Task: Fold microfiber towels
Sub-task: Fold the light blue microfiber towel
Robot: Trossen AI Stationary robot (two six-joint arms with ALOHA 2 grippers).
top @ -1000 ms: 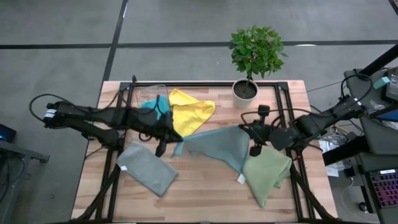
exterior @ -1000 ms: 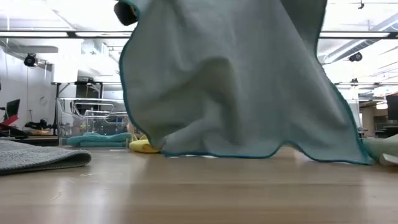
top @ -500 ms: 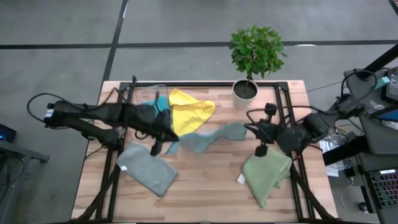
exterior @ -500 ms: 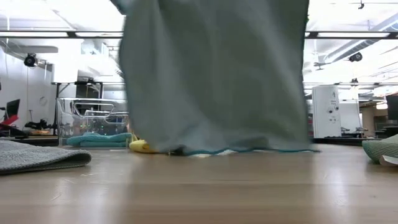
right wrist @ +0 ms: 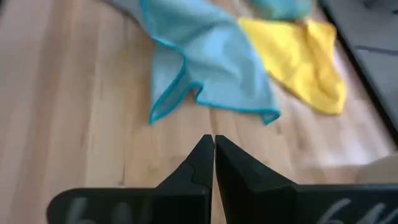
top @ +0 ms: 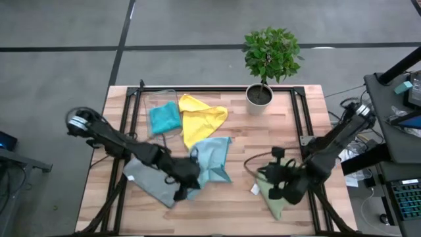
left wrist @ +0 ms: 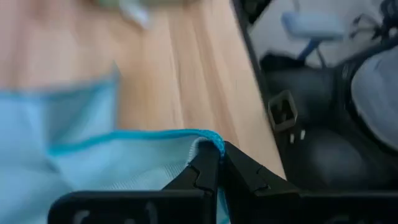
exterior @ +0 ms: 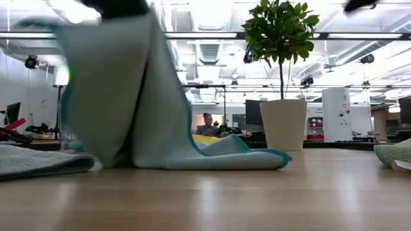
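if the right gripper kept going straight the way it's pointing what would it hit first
Probably the light blue towel: the shut, empty right gripper points across bare table at it, though depth is unclear.

One camera hangs above me and looks straight down on the whole table [top: 217, 197], while another sits at tabletop height and looks level across the wood into the room behind. My two wrist cameras ride close over the tabletop, looking out past my own dark fingers. All four views share the light blue towel [top: 212, 160], and the potted plant [exterior: 280, 77] shows both from above and from the low camera.
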